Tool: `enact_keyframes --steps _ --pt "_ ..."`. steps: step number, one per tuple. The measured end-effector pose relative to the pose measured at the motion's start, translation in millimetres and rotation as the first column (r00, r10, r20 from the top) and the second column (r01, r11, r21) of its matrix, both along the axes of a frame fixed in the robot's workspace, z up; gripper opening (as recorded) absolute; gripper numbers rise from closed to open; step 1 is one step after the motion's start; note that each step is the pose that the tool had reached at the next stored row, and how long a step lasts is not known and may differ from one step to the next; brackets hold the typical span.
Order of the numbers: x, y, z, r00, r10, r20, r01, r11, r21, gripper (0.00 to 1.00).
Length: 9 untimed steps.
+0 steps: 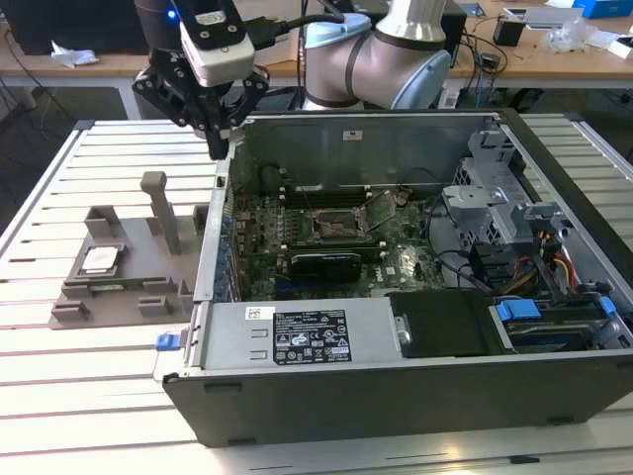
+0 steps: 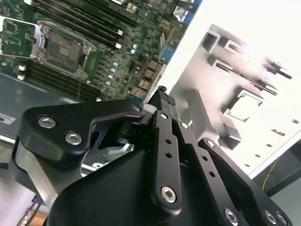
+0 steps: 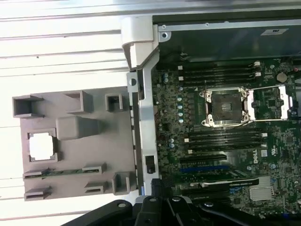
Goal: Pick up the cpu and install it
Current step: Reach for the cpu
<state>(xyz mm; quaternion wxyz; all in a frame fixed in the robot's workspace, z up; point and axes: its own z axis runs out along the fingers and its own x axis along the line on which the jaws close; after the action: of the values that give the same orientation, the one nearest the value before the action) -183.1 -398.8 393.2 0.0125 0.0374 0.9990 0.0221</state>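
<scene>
The cpu [image 1: 101, 259], a small square chip with a silvery top, lies flat in a recess of the grey holder tray [image 1: 119, 287] on the exterior view's left, beside the open computer case [image 1: 396, 341]. It is also seen in the first wrist view as the pale cpu [image 3: 41, 145] in the tray [image 3: 77, 127]. The motherboard socket [image 1: 336, 226] stands bare with its frame swung open, as the first wrist view's socket [image 3: 225, 107] confirms. My gripper [image 1: 220, 146] hangs just above the case's near-tray wall, fingers together, holding nothing; its fingertips [image 2: 163, 98] meet in the second wrist view.
A tall grey post [image 1: 161, 208] rises from the tray between the cpu and the case wall [image 1: 213, 247]. Inside the case are memory slots [image 3: 221, 75], a silver-grey power supply block [image 1: 440, 322] and drive cables [image 1: 554, 262]. The slatted table [image 1: 89, 386] extends around the tray.
</scene>
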Motion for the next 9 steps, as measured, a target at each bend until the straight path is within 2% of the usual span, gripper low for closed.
enact_keyframes --steps 9 --pt "-31.7 0.0 -0.1 1.0 0.0 0.0001 0.0 1.0 -0.0001 0.11"
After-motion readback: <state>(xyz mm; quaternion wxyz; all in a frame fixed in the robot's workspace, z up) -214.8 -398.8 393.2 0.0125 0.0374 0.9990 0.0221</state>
